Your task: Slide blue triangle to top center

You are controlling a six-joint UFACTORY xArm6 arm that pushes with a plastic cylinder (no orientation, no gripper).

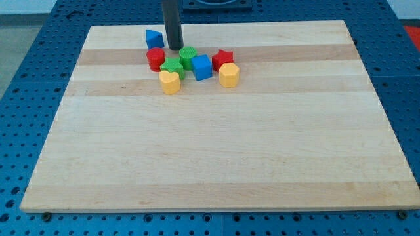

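Nearest the view's bottom lies the front edge of the wooden board (216,164), pale planks with a slightly darker band running across near the far side. It rests on a blue perforated table (20,78) that shows round all four sides. Most of the board's front and middle is bare wood.

Farther up, left of centre, the blocks gather in a tight cluster. Closest is the yellow heart-shaped block (170,82), and off to the view's right of it the yellow block (228,75), whose exact shape I can't make out. Between them and a little farther back sits the blue cube (202,67), with the green block (173,65) just beside the heart. Behind those are the red cylinder (155,58), a second green block (188,56) and the red star (223,58), partly hidden behind the yellow block.

Farthest of the blocks, the blue triangle (154,38) stands near the board's top edge, left of centre, a little apart from the cluster. My tip (175,48) rests on the wood just beside the triangle on its right, between it and the second green block. I carry no jaws, only the rod, whose upper part is cut off at the view's top.
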